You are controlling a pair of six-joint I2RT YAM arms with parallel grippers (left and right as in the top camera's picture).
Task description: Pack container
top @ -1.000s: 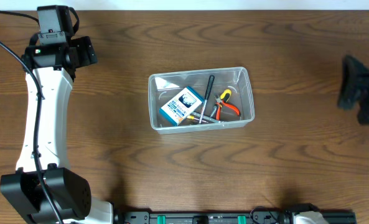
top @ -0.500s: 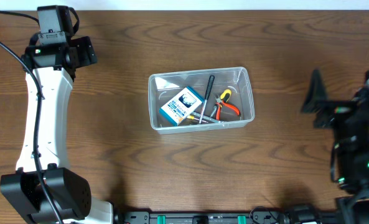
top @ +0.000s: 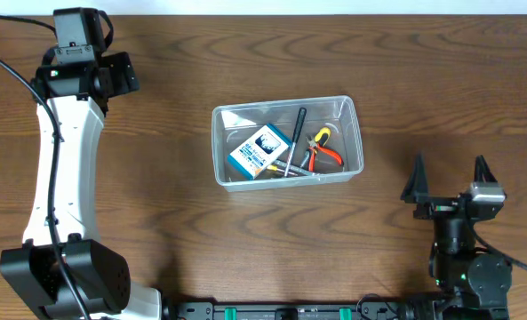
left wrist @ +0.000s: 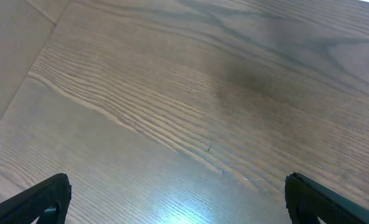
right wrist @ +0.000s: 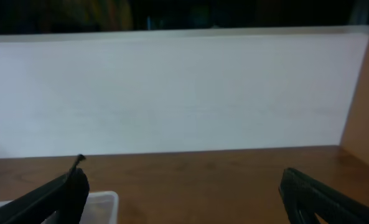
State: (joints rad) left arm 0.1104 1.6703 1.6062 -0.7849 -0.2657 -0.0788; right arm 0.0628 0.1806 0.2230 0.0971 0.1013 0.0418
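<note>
Wooden table [top: 156,196] carries container [top: 287,174], long axis left-right.

We see a desk [top: 245,240] of dark brown wood, its wavy grain running from side to side. Directly on it lies the container [top: 287,142], a clear tub standing flat near the middle, a little toward the far edge, its long sides along the grain. In the left wrist view the wood looks paler, with a soft glare low down.
</note>
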